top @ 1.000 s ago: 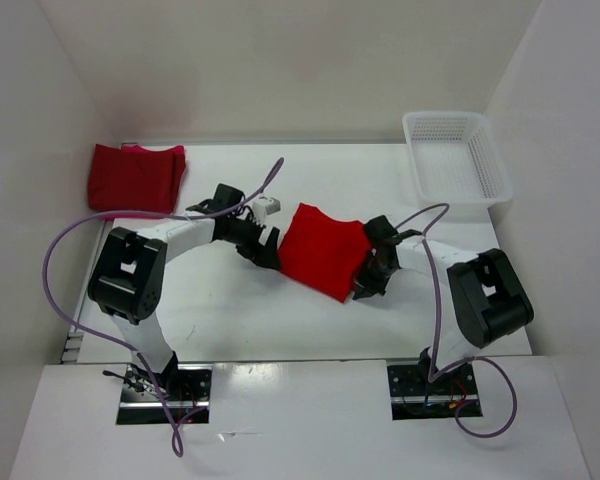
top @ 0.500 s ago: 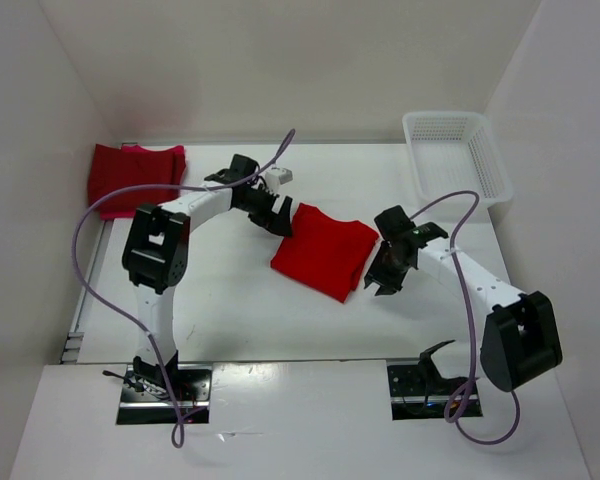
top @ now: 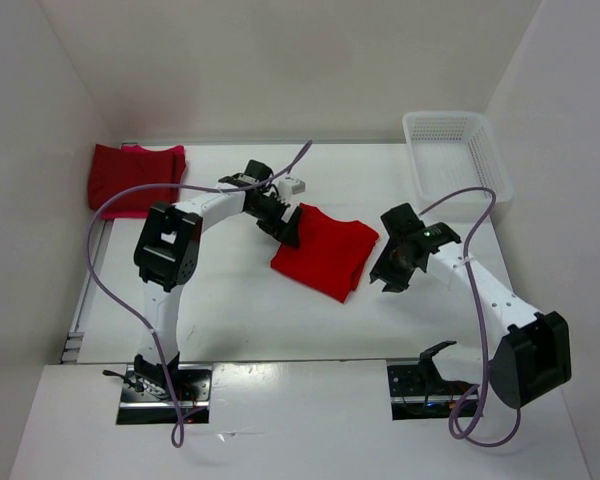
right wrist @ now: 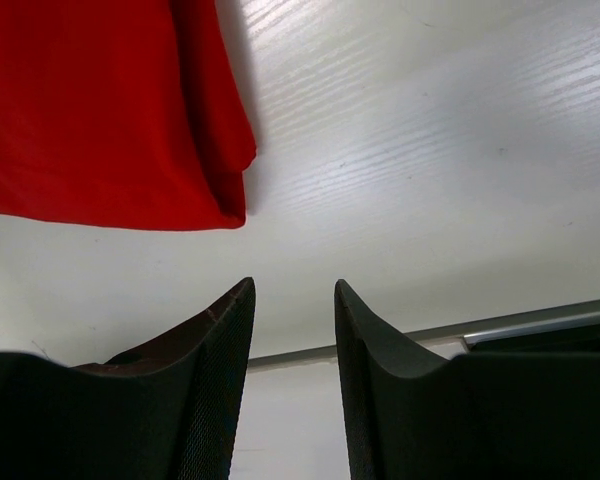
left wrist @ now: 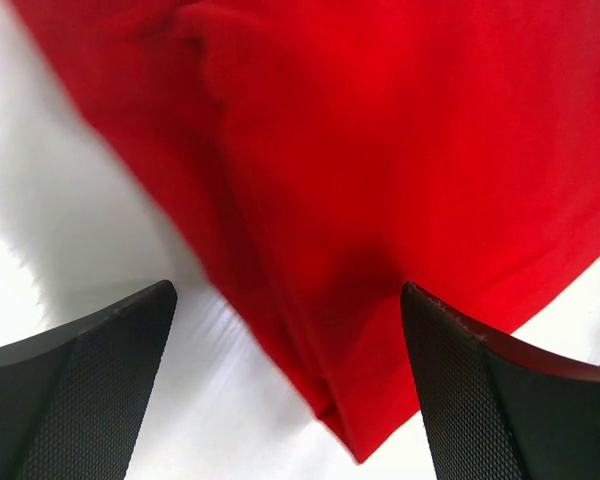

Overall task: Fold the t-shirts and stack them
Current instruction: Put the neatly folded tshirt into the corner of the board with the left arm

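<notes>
A bright red folded t-shirt lies mid-table. My left gripper hangs over its far left corner, open wide. In the left wrist view the cloth fills the top, and a folded corner lies below the gap of my left gripper, untouched by either finger. My right gripper stands just right of the shirt, apart from it. The right wrist view shows the shirt's edge at upper left and my right gripper partly open over bare table. Other folded red t-shirts lie at the far left.
A white mesh basket stands at the far right corner. White walls close in the table on the left, back and right. Purple cables loop from both arms over the table's near half.
My right gripper opened, let go of the shirt's right edge and drew back to the right. My left gripper slid farther along the shirt's left corner, still open. The shirt settled flat.
</notes>
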{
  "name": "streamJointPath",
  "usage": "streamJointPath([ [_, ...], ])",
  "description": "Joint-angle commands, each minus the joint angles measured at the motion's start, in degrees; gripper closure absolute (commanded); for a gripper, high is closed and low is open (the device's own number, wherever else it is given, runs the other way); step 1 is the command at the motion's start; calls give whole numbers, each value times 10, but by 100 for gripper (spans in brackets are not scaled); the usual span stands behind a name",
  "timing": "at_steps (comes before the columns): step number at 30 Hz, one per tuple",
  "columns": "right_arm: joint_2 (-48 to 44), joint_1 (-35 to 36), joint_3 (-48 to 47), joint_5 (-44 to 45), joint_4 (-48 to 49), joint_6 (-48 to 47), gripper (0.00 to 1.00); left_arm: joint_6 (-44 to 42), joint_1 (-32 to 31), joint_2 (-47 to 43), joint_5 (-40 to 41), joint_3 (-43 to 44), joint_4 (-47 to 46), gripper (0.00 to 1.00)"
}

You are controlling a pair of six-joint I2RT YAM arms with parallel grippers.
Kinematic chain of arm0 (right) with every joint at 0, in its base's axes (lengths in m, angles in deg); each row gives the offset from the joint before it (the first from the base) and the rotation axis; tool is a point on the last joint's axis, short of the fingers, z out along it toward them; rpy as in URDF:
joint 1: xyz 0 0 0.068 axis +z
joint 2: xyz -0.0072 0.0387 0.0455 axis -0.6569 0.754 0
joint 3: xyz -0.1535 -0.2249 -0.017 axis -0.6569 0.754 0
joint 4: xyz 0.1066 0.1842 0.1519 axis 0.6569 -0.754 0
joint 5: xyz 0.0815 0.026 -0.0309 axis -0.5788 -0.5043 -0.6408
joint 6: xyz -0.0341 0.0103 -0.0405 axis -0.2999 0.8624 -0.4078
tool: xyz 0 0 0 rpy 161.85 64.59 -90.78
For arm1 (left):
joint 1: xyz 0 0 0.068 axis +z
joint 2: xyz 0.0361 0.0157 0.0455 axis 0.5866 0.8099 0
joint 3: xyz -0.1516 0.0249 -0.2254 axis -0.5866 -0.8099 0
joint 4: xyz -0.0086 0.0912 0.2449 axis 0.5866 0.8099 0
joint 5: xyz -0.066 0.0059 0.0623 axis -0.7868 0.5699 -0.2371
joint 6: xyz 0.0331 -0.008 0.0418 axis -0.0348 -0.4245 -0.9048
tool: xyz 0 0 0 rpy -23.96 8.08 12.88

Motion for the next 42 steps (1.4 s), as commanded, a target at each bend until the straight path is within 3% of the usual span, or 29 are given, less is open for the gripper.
streamJointPath([
  [1, -23, 4, -31, 26, -19, 7, 57, -6, -20, 38, 1, -17, 29, 0],
  [6, -34, -1, -37, 31, -19, 7, 57, -12, -37, 77, 23, 4, 52, 0],
  [8, -46, -7, -37, 31, -19, 7, 57, -12, -37, 97, 23, 10, 59, 5],
  [9, -46, -14, -37, 31, -25, 7, 57, -12, -37, 104, 17, 15, 59, 18],
  [12, -58, -27, -37, 31, -25, 2, 57, -5, -37, 119, 17, 21, 64, 40],
  [13, -66, -32, -37, 31, -25, 2, 57, -5, -37, 120, 10, 27, 64, 52],
  [15, -73, -45, -37, 26, -25, -4, 57, -5, -37, 120, 10, 27, 64, 68],
  [16, -80, -52, -37, 26, -30, -4, 57, -5, -37, 120, 10, 27, 64, 89],
  [18, -86, -59, -37, 26, -30, -9, 57, -5, -37, 109, 10, 27, 56, 99],
  [20, -91, -65, -37, 26, -35, -9, 57, -5, -37, 91, 16, 27, 47, 100],
  [23, -97, -65, -37, 21, -35, -14, 57, -21, -37, 26, 85, 17, 9, 100],
  [27, -97, -70, -37, 21, -30, -14, 57, -85, -37, -62, 276, 10, -48, 100],
  [33, -91, -70, -37, 16, -18, -20, 57, -172, -7, -88, 443, 11, -102, 100],
  [42, -91, -70, -32, 10, -7, -30, 57, -256, 40, -112, 585, -30, -221, 100],
])
